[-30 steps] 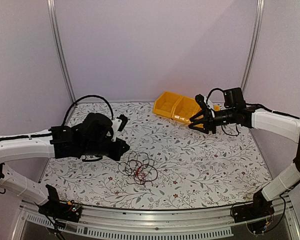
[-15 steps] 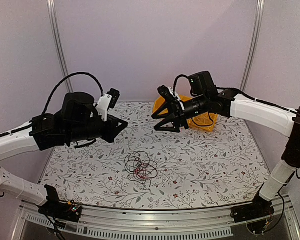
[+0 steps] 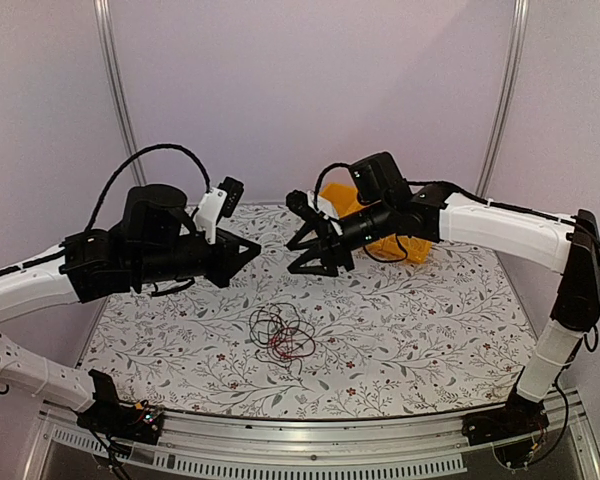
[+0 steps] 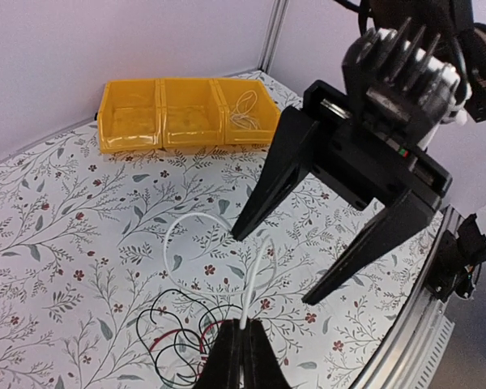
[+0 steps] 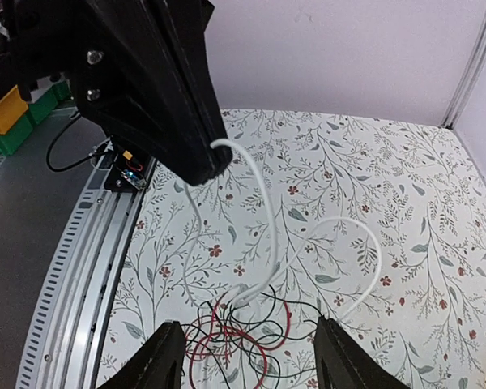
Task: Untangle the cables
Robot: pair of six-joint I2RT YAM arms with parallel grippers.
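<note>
My left end effector [image 3: 250,252] is pinched shut on the white cable [image 5: 269,211], holding it above the black and red tangle [image 3: 280,337], which lies mid-surface [image 3: 430,320]. My right end effector [image 3: 298,240] hangs part open and empty, facing it. I'd close the right just below that pinch and draw slowly sideways, so the loops slip rather than tighten. The yellow bins [image 4: 186,113] sit at the back, right of centre, so my worry is the two end effectors knocking together.

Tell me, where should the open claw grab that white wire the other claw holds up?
Probably the raised stretch of the white cable, just below the shut left gripper. It hangs clear above the tangle, so the right gripper can close on it sideways.
</note>
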